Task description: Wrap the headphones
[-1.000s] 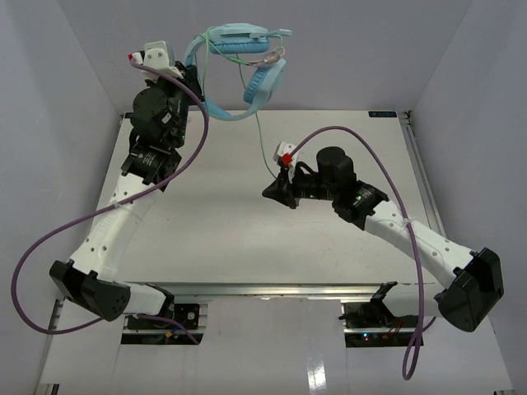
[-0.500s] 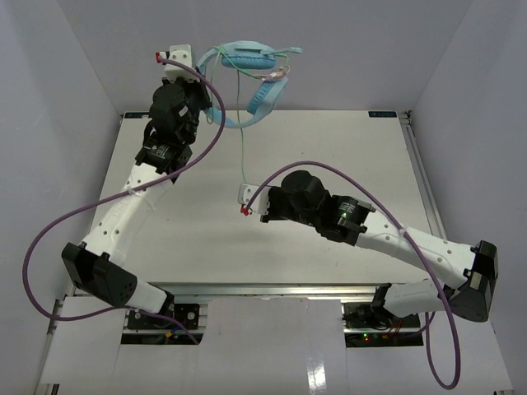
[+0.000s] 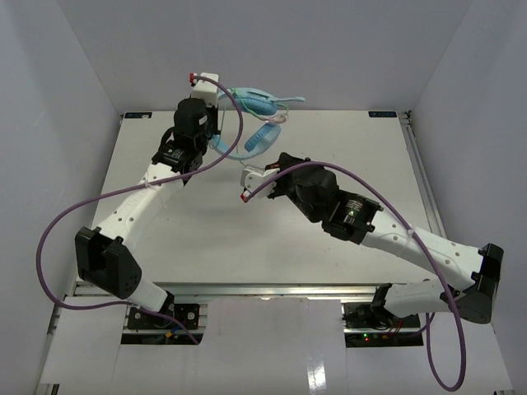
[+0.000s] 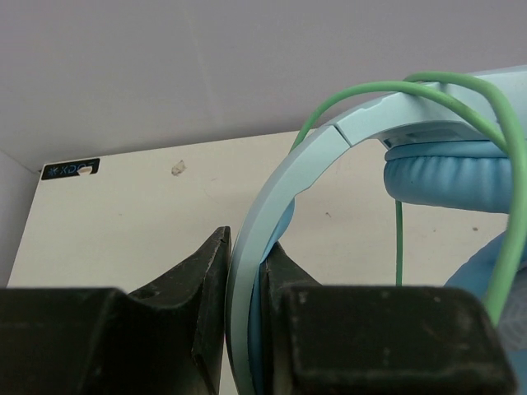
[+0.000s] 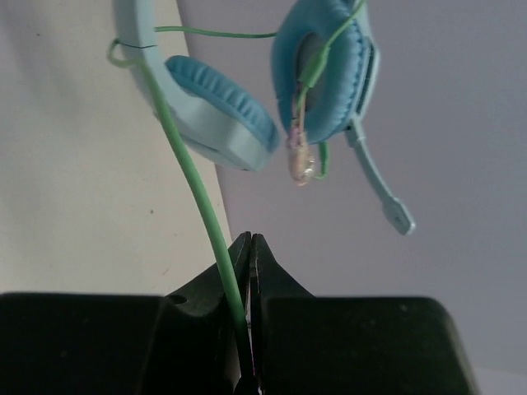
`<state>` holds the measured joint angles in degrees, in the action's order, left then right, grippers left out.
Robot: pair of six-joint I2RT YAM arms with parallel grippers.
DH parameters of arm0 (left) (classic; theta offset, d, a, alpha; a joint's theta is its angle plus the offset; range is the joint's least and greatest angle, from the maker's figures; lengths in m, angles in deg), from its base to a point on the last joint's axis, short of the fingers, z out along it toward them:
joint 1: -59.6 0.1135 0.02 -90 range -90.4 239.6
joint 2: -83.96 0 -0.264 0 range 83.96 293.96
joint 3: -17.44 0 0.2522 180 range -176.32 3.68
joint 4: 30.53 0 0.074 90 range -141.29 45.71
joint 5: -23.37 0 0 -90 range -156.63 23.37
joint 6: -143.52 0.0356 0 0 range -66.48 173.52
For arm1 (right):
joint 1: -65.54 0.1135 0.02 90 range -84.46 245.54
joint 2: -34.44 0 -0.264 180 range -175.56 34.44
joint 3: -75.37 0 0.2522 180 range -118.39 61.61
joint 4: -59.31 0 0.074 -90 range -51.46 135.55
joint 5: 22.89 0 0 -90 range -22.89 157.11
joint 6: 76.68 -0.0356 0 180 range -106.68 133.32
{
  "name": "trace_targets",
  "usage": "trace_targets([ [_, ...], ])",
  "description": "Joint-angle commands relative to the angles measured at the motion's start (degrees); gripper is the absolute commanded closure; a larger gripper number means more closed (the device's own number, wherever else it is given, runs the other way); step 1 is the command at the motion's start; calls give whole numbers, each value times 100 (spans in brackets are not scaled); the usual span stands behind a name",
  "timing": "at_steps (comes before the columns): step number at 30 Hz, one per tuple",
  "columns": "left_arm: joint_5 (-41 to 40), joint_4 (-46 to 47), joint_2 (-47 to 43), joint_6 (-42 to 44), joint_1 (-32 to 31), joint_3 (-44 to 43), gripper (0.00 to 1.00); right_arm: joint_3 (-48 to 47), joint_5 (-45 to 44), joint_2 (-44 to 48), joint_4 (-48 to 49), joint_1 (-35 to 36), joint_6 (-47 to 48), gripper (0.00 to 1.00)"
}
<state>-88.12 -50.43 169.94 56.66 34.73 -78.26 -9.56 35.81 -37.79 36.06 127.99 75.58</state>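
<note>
While hanging over the table's [image 3: 370,164] far edge, headphones [image 3: 254,104]: being held aloft.
Left gripper [image 4: 245,247]: clamping the headband [image 4: 284,185].
Right gripper [image 5: 249,243]: pinching the green cable [image 5: 196,196], which is stretching ahead toward the headphones.

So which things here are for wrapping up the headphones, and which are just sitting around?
For the job:
- light blue headphones, headband clamped in the left gripper
- their green cable, pinched in the right gripper

Just there:
- purple robot cables
- white table
- small black label at the table's far edge
</note>
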Motion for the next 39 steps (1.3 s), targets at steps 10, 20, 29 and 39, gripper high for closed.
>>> trace_targets([
  [10,1249,22,-518,-100,17,713,100,-855,-103,90,881,-471,647,92],
  [20,2509,-216,-1125,-1,17,1377,100,-562,453,97,1437,-1001,471,92],
  [29,3603,-499,-1588,217,17,1492,100,-476,1272,-123,1445,-1386,115,92],
  [39,3889,-835,-1794,476,17,1550,100,-390,1757,-265,1432,-1559,32,92],
])
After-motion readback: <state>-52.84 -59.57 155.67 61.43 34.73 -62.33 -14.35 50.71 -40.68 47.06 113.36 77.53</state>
